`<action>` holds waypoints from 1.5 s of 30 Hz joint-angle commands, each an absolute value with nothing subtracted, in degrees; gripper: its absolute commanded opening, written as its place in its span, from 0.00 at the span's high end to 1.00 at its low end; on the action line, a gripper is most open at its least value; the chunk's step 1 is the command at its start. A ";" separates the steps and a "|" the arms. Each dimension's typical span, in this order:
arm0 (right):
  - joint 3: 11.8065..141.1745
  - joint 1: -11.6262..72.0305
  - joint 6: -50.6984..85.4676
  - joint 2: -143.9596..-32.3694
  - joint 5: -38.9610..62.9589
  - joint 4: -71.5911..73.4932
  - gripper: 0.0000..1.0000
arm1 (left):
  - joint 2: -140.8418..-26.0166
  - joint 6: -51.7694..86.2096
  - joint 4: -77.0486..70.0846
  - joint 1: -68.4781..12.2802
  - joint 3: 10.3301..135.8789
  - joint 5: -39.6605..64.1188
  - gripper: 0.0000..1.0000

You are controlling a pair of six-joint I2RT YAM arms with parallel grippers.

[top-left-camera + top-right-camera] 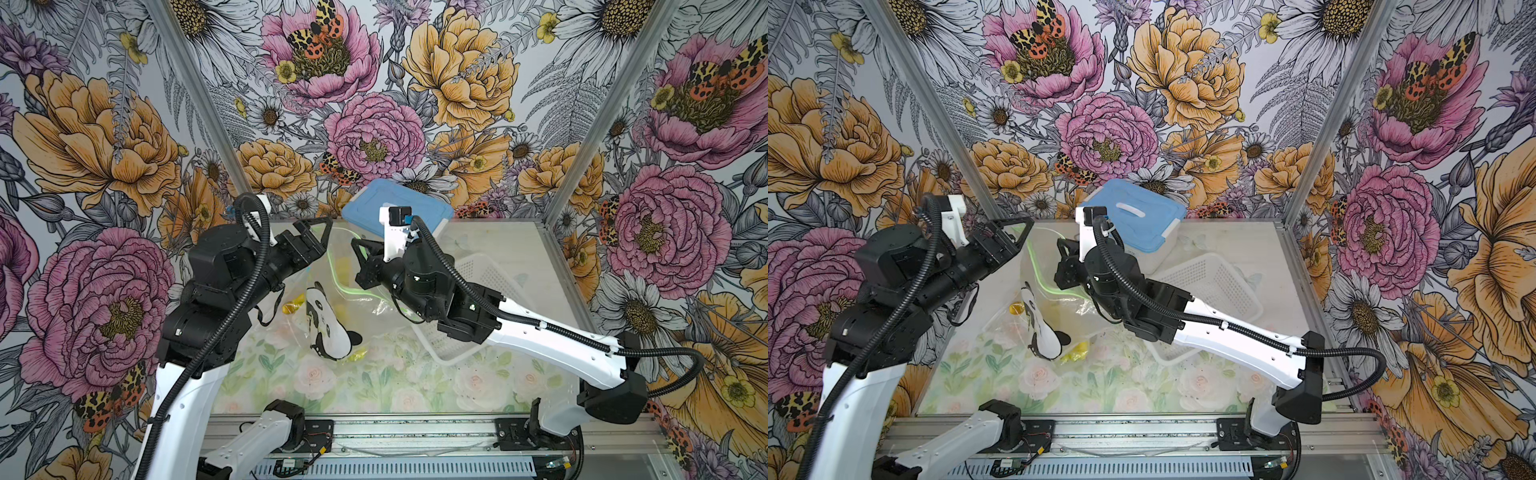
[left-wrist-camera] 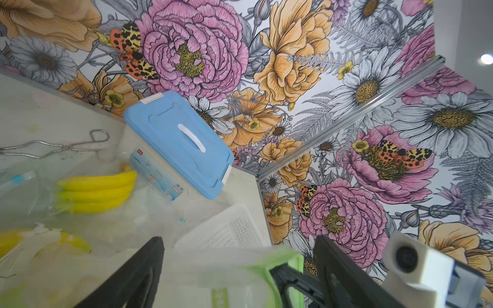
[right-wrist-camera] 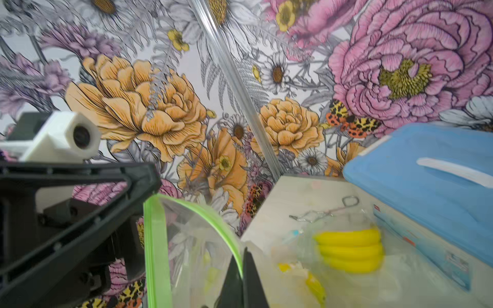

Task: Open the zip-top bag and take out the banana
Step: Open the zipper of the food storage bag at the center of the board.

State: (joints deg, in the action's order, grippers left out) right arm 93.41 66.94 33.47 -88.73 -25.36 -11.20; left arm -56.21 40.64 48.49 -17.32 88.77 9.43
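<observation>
The banana (image 2: 96, 192), a yellow bunch, is seen blurred through clear film, low down just beside the blue-lidded box (image 2: 178, 144). Whether it lies inside the lifted bag or behind it cannot be told with certainty. The zip-top bag (image 3: 192, 240) is held up off the surface (image 1: 374, 382), and its green zip strip (image 3: 154, 240) is bowed into an arch, so the mouth appears at least partly parted. One side of that rim is clamped in the right pincer (image 3: 242, 262), whose jaws are pressed together on it. The left pincer (image 2: 238, 248) is set at the opposite side, jaws wide apart, with the green rim between them and nothing gripped.

The opening step is judged to be in hand. Next, the left jaws would need to be closed on the free lip and the two sides drawn apart gently, since thin film can slip or tear. A panda-patterned item (image 1: 328, 328), a white basket (image 2: 229, 229) and wire tongs (image 2: 53, 145) are seen nearby.
</observation>
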 commanded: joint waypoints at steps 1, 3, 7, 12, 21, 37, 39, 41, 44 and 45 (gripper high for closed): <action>88.67 66.22 32.93 -81.12 -33.81 -9.81 1.00 | -57.28 41.98 47.09 -16.88 86.15 14.11 0.10; 84.34 64.71 30.72 -77.48 -36.85 -9.79 1.00 | -57.85 42.37 45.62 -17.03 85.21 14.48 0.10; 78.38 60.90 22.51 -70.13 -42.38 -9.94 1.00 | -59.94 42.13 44.34 -17.27 85.88 15.53 0.10; 73.87 55.24 14.31 -63.54 -46.42 -11.08 1.00 | -62.28 41.66 43.48 -17.52 87.08 16.34 0.10; 73.58 55.30 25.14 -65.93 -41.56 -13.44 1.00 | -63.19 41.72 42.98 -18.00 86.93 17.04 0.10; 80.98 60.73 49.98 -76.64 -30.79 -13.43 1.00 | -55.99 55.40 46.13 -42.47 84.41 3.42 0.12; 81.57 60.76 51.12 -77.10 -30.08 -13.38 1.00 | -56.59 56.24 48.83 -45.21 85.77 1.23 0.12; 81.89 60.75 52.05 -77.52 -29.47 -13.41 1.00 | -57.57 56.94 51.06 -47.90 86.55 -0.22 0.12; 82.57 60.95 52.57 -77.87 -28.91 -13.36 1.00 | -59.67 57.95 52.63 -50.86 85.99 -2.00 0.13; 82.66 60.98 52.56 -77.87 -28.98 -13.35 1.00 | -60.23 58.32 52.73 -51.56 85.59 -2.36 0.13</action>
